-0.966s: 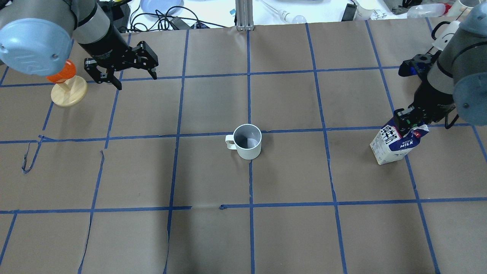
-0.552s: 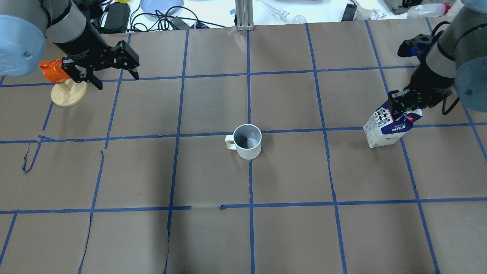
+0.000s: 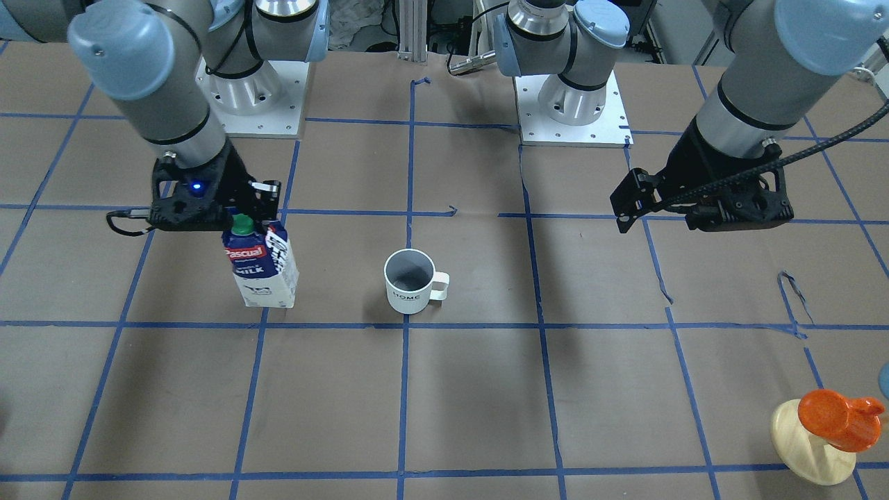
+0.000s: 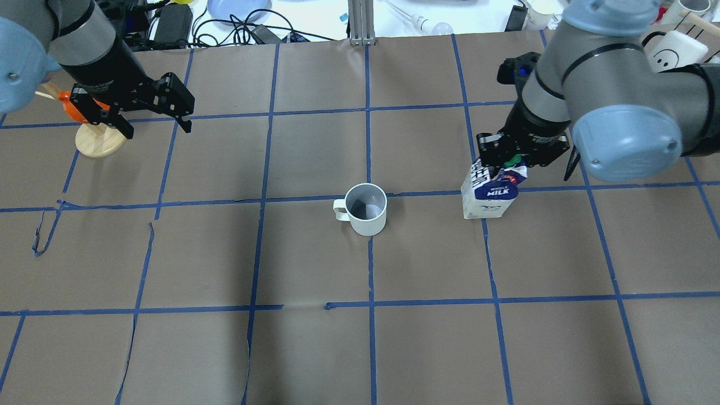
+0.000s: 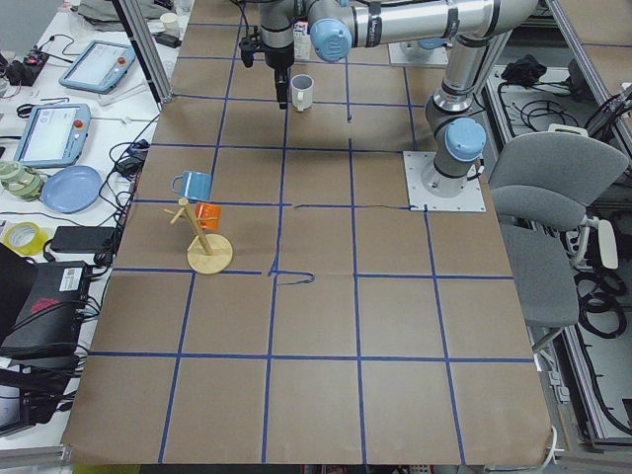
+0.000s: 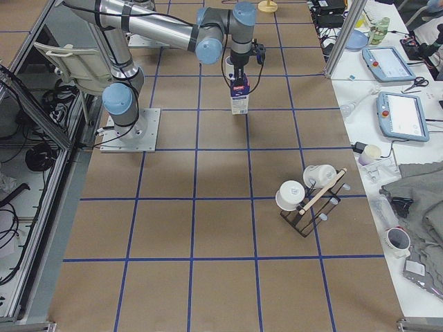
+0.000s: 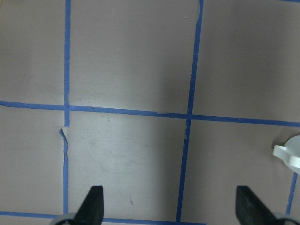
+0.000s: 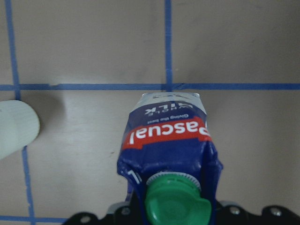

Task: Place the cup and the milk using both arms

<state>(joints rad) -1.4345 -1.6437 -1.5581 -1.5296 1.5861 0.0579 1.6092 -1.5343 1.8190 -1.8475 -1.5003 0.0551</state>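
Observation:
The white cup (image 4: 367,209) stands upright near the table's middle, handle toward my left side; it also shows in the front view (image 3: 408,281). My right gripper (image 4: 509,163) is shut on the top of the milk carton (image 4: 488,194), which hangs upright to the right of the cup, a short gap apart, at or just above the table. The right wrist view shows the carton (image 8: 168,140) with its green cap and the cup's outer side at the left edge. My left gripper (image 4: 157,129) is open and empty, far back left of the cup; in the left wrist view (image 7: 169,201) only the cup's handle (image 7: 288,157) and part of its body show.
An orange mug on a round wooden stand (image 4: 95,138) sits well away from my left gripper. A rack with white mugs (image 6: 308,194) stands toward the right end of the table. Cables and a blue plate (image 4: 236,8) lie beyond the far edge.
My right arm has carried the milk carton left and toward the cup. My left gripper has drifted further left toward the orange mug's stand, staying open.

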